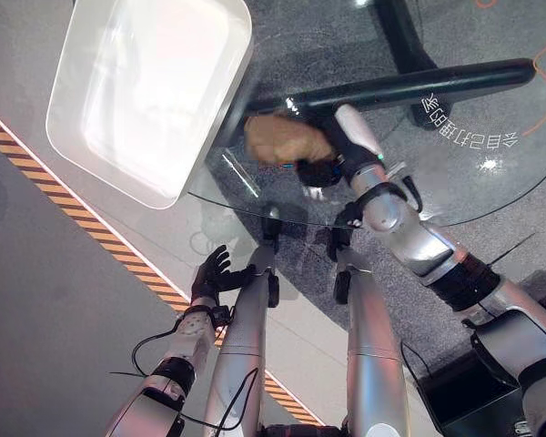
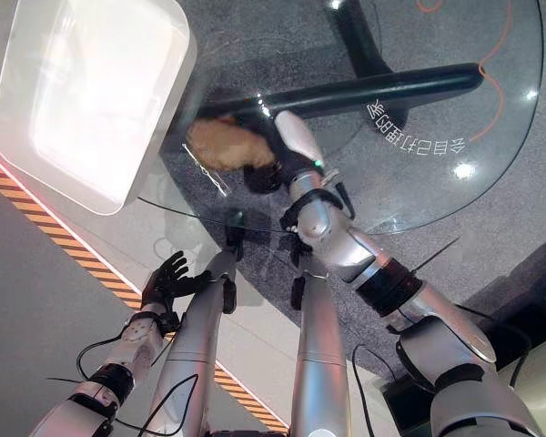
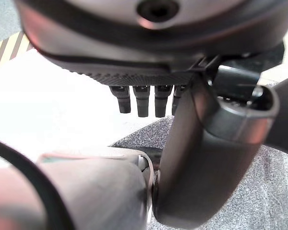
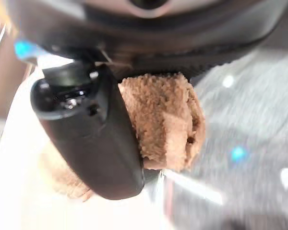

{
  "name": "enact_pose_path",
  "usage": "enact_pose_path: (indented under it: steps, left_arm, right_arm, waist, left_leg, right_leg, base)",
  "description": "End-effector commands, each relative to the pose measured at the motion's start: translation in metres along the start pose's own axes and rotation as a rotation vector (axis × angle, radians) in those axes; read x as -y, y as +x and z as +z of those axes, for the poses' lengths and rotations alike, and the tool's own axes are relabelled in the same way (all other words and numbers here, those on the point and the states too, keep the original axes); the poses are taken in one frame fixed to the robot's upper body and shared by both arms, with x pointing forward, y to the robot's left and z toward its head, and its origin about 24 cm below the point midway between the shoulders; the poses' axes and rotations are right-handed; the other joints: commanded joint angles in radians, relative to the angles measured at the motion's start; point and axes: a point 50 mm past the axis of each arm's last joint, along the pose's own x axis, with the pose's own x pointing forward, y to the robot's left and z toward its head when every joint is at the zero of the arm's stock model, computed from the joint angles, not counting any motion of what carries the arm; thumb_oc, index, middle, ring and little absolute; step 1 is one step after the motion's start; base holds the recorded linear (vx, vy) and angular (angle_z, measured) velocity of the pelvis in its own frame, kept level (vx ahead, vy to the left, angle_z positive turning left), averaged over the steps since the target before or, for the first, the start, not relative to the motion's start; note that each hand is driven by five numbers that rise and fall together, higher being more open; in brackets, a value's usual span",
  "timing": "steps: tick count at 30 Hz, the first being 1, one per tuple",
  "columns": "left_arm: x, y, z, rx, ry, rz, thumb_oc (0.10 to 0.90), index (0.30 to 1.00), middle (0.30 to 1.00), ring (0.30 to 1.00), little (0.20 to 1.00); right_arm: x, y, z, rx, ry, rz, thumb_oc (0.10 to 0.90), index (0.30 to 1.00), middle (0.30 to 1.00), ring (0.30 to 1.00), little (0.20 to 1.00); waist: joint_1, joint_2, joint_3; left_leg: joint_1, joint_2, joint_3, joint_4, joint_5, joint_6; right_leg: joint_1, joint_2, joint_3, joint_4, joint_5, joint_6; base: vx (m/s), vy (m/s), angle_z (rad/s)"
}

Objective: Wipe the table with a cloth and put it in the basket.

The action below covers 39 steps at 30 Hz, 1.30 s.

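Glass worktop (image 1: 455, 182), round and see-through, sits over grey speckled floor with a dark base bar showing beneath it. Over it the right hand (image 1: 332, 164) has its fingers and thumb curled round a bunched brown cloth (image 1: 282, 138), carrying it above the glass near the near-left rim; the right wrist view shows the cloth (image 4: 163, 120) squeezed against the thumb. Just past the cloth stands a white basket (image 1: 91, 127), its corner beside the worktop's edge. Far down, the left hand (image 1: 214, 273) hangs off the worktop with relaxed, spread fingers, holding nothing.

Risks, as I judge them: the cloth is gathered into a wad, so only a small patch would touch the glass and wiping strokes may leave most of the surface untouched. The cloth is close to the rim, so a stroke outward could carry the cloth over the edge and loosen it from the grip. Moving to the basket, the wrist could clip its wall and shove it. A loose fold could catch on the fingers at release and fall short onto the floor
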Motion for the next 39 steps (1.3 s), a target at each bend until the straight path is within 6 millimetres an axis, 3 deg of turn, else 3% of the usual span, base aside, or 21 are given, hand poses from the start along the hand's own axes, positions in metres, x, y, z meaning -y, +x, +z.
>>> enact_pose_path:
  steps: [1, 9, 13, 19, 25, 34, 39]
  left_arm:
    - [-0.002, -0.030, -0.065, -0.220, 0.082, -0.006, 0.800, 0.900, 0.900, 0.900, 0.900]
    - [-0.006, -0.027, -0.056, -0.175, 0.056, 0.029, 0.800, 0.900, 0.900, 0.900, 0.900]
    - [-0.010, -0.023, -0.040, -0.068, -0.008, 0.089, 0.800, 0.900, 0.900, 0.900, 0.900]
    - [-0.011, -0.025, -0.013, 0.093, -0.182, 0.126, 0.800, 0.900, 0.900, 0.900, 0.900]
    - [-0.032, -0.035, 0.019, 0.263, -0.437, 0.219, 0.800, 0.900, 0.900, 0.900, 0.900]
    - [-0.047, -0.051, 0.028, 0.358, -0.529, 0.227, 0.800, 0.900, 0.900, 0.900, 0.900]
    - [-0.044, -0.056, 0.025, 0.337, -0.550, 0.077, 0.800, 0.900, 0.900, 0.900, 0.900]
  right_arm:
    - [0.002, -0.017, 0.072, 0.396, 0.100, 0.024, 0.100, 0.300, 0.300, 0.300, 0.200]
    - [-0.010, -0.020, 0.071, 0.409, 0.079, 0.107, 0.100, 0.300, 0.300, 0.300, 0.200]
    - [-0.010, -0.020, 0.065, 0.379, 0.079, 0.082, 0.100, 0.300, 0.300, 0.300, 0.200]
    - [0.005, -0.022, 0.054, 0.344, 0.105, -0.025, 0.100, 0.300, 0.300, 0.300, 0.200]
    - [0.026, -0.029, 0.043, 0.312, 0.174, -0.175, 0.100, 0.300, 0.300, 0.300, 0.200]
    - [0.040, -0.044, 0.035, 0.341, 0.299, -0.293, 0.100, 0.300, 0.300, 0.300, 0.200]
    - [0.047, -0.055, 0.030, 0.350, 0.372, -0.328, 0.100, 0.300, 0.300, 0.300, 0.200]
  waist:
    - [0.038, -0.009, -0.022]
    - [0.043, -0.009, -0.022]
    - [0.045, -0.009, -0.022]
    - [0.055, 0.006, -0.022]
    - [0.072, 0.038, -0.022]
    - [0.081, 0.039, -0.022]
    - [0.075, 0.033, -0.022]
  left_leg:
    - [0.035, -0.045, 0.058, 0.043, -0.104, 0.030]
    - [0.040, -0.046, 0.052, 0.044, -0.103, 0.030]
    - [0.048, -0.044, 0.051, 0.042, -0.103, 0.030]
    - [0.076, -0.046, 0.045, 0.025, -0.094, 0.027]
    - [0.117, -0.048, 0.034, 0.020, -0.095, 0.026]
    - [0.190, -0.050, 0.022, -0.017, -0.080, 0.028]
    - [0.231, -0.046, 0.023, -0.032, -0.077, 0.027]
  right_leg:
    - [0.004, 0.054, -0.005, -0.092, 0.068, 0.023]
    - [0.009, 0.049, -0.010, -0.094, 0.070, 0.025]
    - [0.016, 0.045, -0.013, -0.091, 0.067, 0.024]
    - [0.039, 0.044, -0.024, -0.099, 0.066, 0.023]
    - [0.080, 0.041, -0.035, -0.086, 0.042, 0.015]
    - [0.152, 0.059, -0.048, -0.089, 0.023, -0.005]
    - [0.197, 0.068, -0.049, -0.092, 0.015, -0.011]
  base:
    - [0.00, -0.002, 0.05]
    - [0.00, -0.001, 0.02]
    - [0.00, -0.009, 0.01]
    - [-0.01, -0.030, 0.04]
    - [-0.02, -0.015, 0.03]
    - [-0.04, -0.041, 0.00]
    - [-0.03, -0.039, -0.02]
